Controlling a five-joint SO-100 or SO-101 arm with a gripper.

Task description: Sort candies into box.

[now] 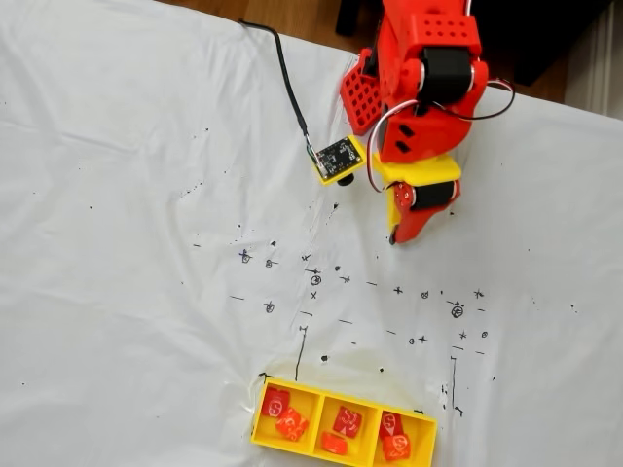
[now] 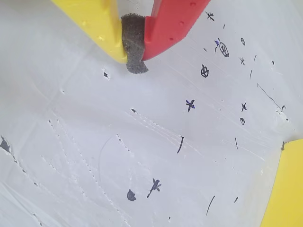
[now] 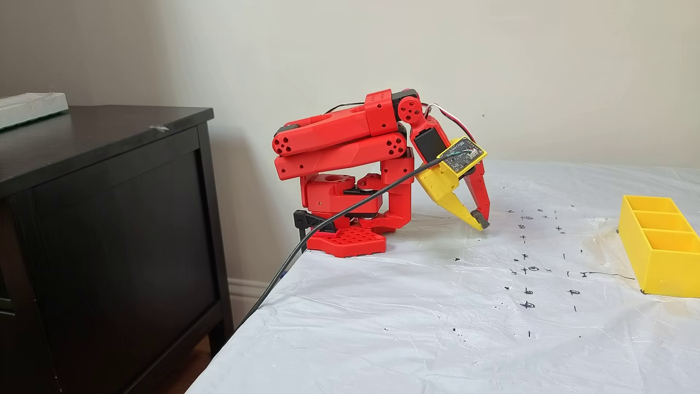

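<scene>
- In a fixed view the box [image 1: 343, 425] ran off the bottom edge, its near wall cut away.
- The white marks on the candies [image 1: 348, 421] were too small to read.
- In the wrist view, the box [image 2: 286, 189] showed as a mere yellow corner at the lower right.
- In a fixed view the box walls [image 3: 664, 257] hid what lay inside.

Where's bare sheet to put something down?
Free: the white plastic sheet left of the ink marks, and between the shut red-and-yellow gripper and the yellow three-section plastic tray. Crowded: all sections hold red-orange wrapped candies.
</scene>
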